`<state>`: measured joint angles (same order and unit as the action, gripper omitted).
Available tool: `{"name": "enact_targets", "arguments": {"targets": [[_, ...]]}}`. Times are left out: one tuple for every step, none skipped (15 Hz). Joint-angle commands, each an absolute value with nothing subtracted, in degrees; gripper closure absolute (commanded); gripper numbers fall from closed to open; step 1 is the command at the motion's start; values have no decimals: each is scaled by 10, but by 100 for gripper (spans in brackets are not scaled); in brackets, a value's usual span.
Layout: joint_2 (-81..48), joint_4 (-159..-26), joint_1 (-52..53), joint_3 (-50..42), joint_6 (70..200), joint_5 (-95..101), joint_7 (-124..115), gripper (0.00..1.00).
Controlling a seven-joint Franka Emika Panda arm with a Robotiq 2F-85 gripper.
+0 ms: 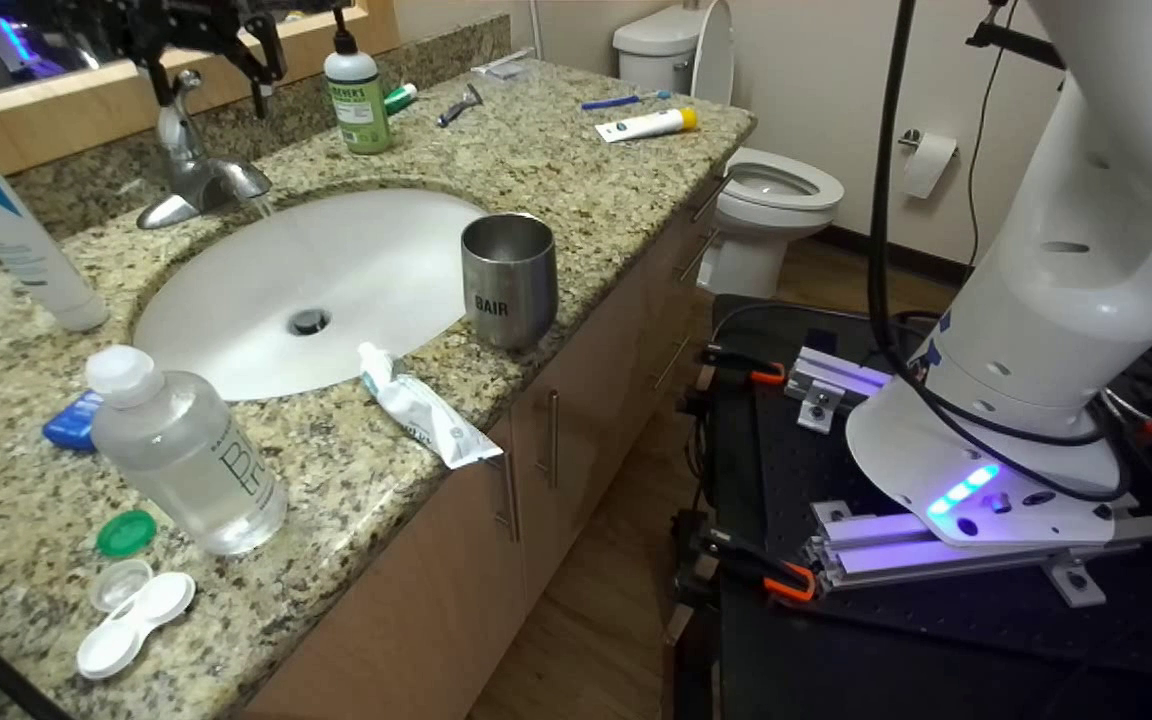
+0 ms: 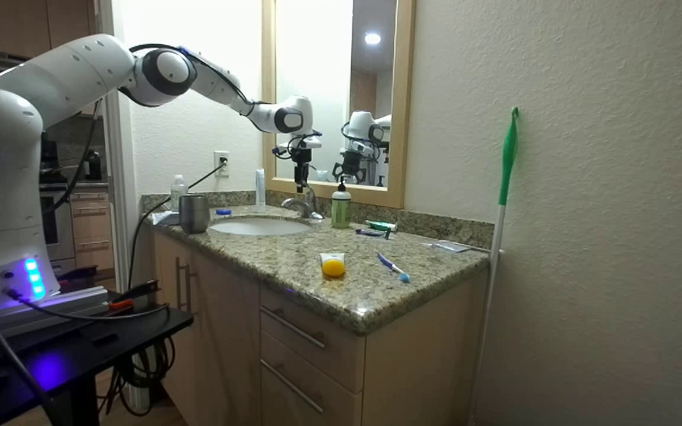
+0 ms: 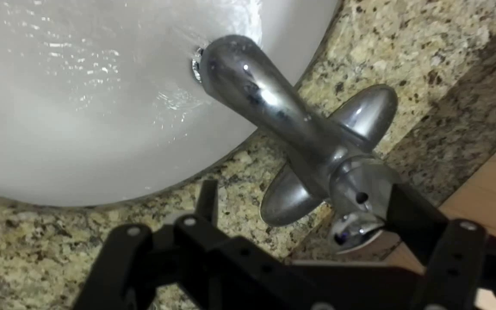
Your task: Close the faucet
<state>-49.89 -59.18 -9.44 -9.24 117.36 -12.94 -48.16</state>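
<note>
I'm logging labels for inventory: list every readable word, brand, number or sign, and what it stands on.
"BAIR": steel tumbler.
"MEYER'S", blurred: green-labelled pump bottle.
"raVe", cut by picture edge: blue-and-white squeeze tube.
"B", rest illegible: transparent bottle.
Too small or blurred to read: yellow-capped tube, crumpled white tube, and all finer print.
No readable numbers or signs.

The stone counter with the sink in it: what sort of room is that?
Almost certainly a bathroom: a toilet stands past one end of the stone counter, a toilet paper roll hangs on the wall, and a toothbrush lies on the counter.
</note>
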Motion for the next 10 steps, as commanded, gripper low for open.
{"name": "enact_targets", "arguments": {"targets": [[-467,-661,-58,-123,1236,-70,-464,0],[-461,-676,-50,-127,1264,-56,-458,0],[-455,-692,-39,-133,1292,-40,-456,0],[-449,-708,-31,-137,1319,-26,-453,0],[-438,-726,-28,-135,1343,-10,-453,0],[-427,-748,-21,-138,1371,2,-453,0],[-419,-765,-15,-142,1396,13,-456,0],[-408,-782,-11,-145,1412,20,-464,0],[-399,-797,-6,-149,1425,25,-471,0],[-446,-724,-21,-137,1391,10,-467,0]]}}
